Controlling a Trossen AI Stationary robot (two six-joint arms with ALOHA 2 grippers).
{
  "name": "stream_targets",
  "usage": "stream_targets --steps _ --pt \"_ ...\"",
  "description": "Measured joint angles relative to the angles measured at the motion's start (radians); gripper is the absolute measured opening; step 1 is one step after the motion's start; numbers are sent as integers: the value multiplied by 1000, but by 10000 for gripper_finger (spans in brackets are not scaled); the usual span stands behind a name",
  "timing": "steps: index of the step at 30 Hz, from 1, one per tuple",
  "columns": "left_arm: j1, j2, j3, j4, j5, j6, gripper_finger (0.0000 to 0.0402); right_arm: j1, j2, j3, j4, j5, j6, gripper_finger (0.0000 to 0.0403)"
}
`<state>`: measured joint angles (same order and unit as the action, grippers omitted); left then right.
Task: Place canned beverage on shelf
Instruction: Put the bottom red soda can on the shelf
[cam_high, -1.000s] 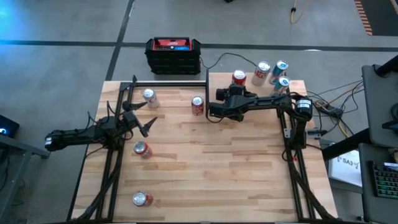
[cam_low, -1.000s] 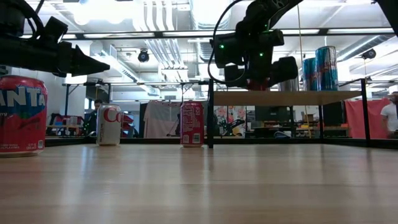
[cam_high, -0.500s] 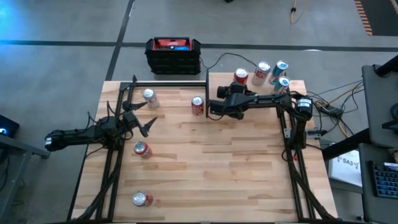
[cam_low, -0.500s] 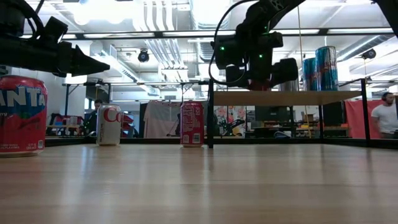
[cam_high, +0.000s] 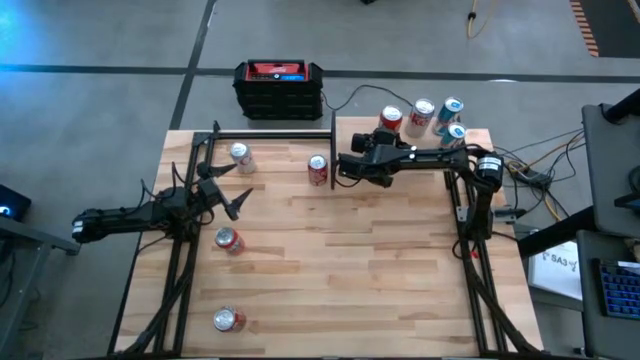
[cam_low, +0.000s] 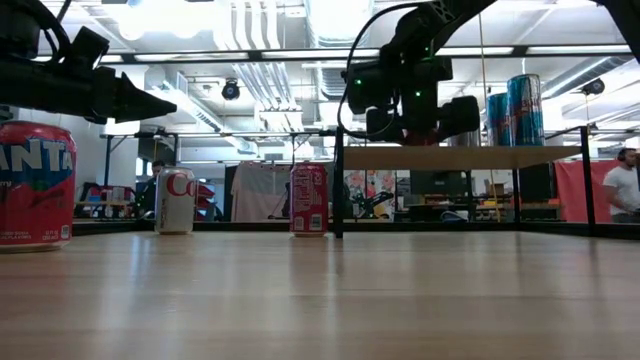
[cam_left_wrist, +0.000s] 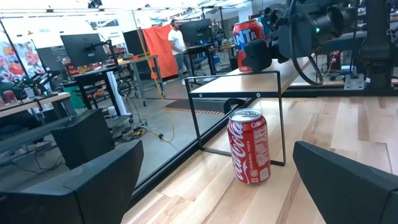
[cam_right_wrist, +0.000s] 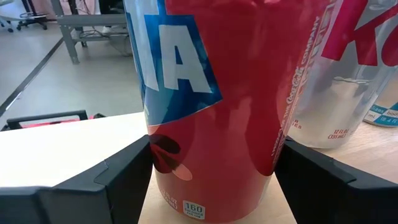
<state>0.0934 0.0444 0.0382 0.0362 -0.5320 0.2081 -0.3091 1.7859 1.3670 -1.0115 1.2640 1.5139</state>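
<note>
red can on shelf, right hand around it

upper right of high view: right hand pinching red can upright on shelf, beside three more cans. left hand spread, mid-left over table, near coke can.

Eight drink cans in all. Four stand on the shelf at the far right: one red can, one silver-and-red can and two blue cans. Four stand on the counter: one silver can far left, one red cola can beside the shelf, and two red cans near left. One black-and-red box sits beyond the counter.
</note>
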Motion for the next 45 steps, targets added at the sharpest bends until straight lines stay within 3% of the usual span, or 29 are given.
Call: stream_targets --steps 18,45 --pt "0 0 0 0 0 0 399 -54 0 0 106 -11 -115 290" --pt "0 0 0 0 0 0 399 -78 -2 0 166 -37 -165 290"
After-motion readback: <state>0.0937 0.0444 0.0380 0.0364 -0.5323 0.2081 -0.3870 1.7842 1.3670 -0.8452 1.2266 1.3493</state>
